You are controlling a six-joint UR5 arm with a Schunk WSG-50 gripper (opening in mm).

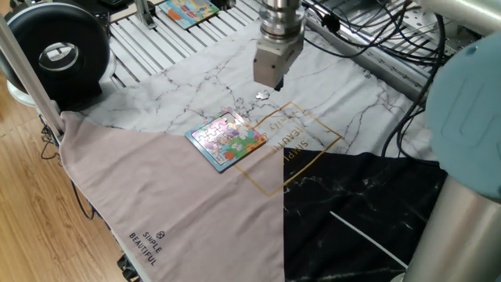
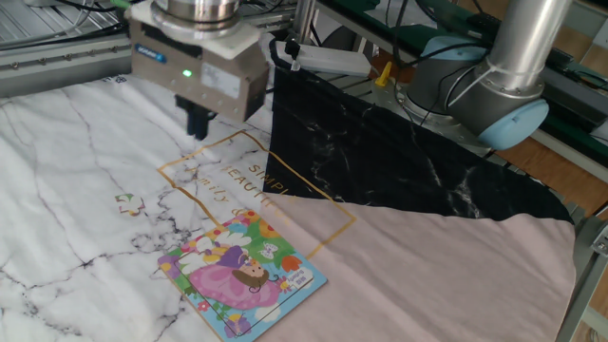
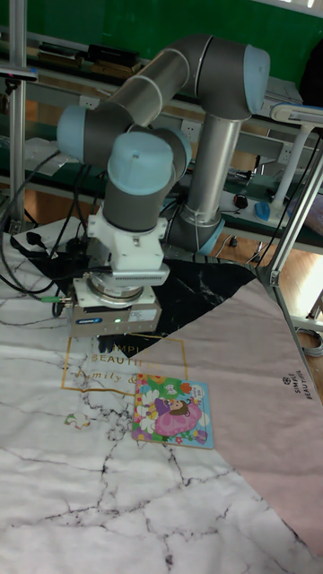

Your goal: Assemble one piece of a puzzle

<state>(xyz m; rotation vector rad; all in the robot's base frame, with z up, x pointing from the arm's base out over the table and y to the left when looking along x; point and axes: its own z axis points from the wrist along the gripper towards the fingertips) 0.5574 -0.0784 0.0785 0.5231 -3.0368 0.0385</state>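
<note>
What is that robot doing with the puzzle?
The robot arm is trying to put one little piece into a puzzle. The puzzle with the bright cartoon picture lies on the marble-patterned cloth. The tiny pale piece lies on the cloth a little way from it, not picked up yet. The gripper hangs above the cloth close to the piece and is holding nothing. Its fingers are nearly shut.

Table [image 1: 149, 47] under a patchwork cloth [image 1: 156, 196]

Below the gripper [image 1: 275, 84] (on marble print): the piece [image 1: 262, 95]; nearer, the puzzle [image 1: 227, 139].
</note>
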